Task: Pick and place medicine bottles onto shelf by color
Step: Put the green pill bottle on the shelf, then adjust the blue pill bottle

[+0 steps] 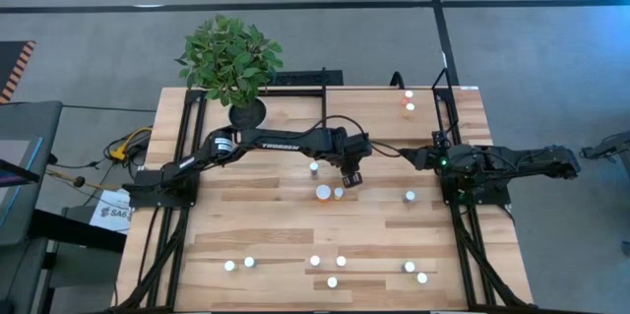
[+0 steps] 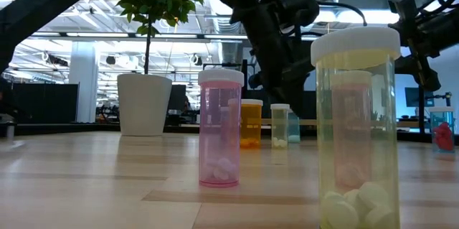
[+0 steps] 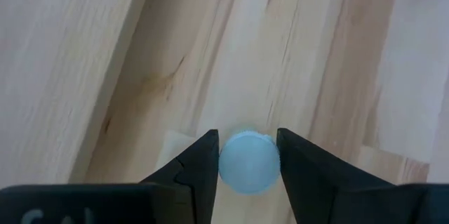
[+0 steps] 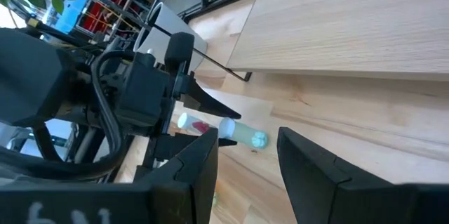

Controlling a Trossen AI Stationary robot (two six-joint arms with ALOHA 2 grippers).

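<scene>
My left gripper [image 1: 349, 177] reaches to the table's middle and is shut on a small white-capped bottle [image 3: 247, 164]. In the low view this bottle is the teal one [image 2: 293, 127], standing behind a greenish bottle [image 2: 280, 125]. A larger orange bottle [image 1: 323, 193] and two small ones [image 1: 339, 193] [image 1: 314, 167] stand close by on their bases. Two more bottles [image 1: 409, 105] stand on the shelf [image 1: 425, 109] at the far right. My right gripper [image 4: 247, 136] waits open at the right side, with nothing between its fingers. My left gripper pinches the bottle's round white cap [image 3: 224, 162] between its two fingers, one on each side. The fingers come steeply from above. In the low view the bottle stands upright with its base on the table [image 2: 293, 141].
A potted plant [image 1: 234, 63] stands at the far left. Several bottles stand in a loose row near the front edge [image 1: 315, 261], and a single one [image 1: 409, 196] is right of centre. In the low view a pink bottle [image 2: 220, 128] and a yellowish bottle [image 2: 356, 128] stand close to the camera.
</scene>
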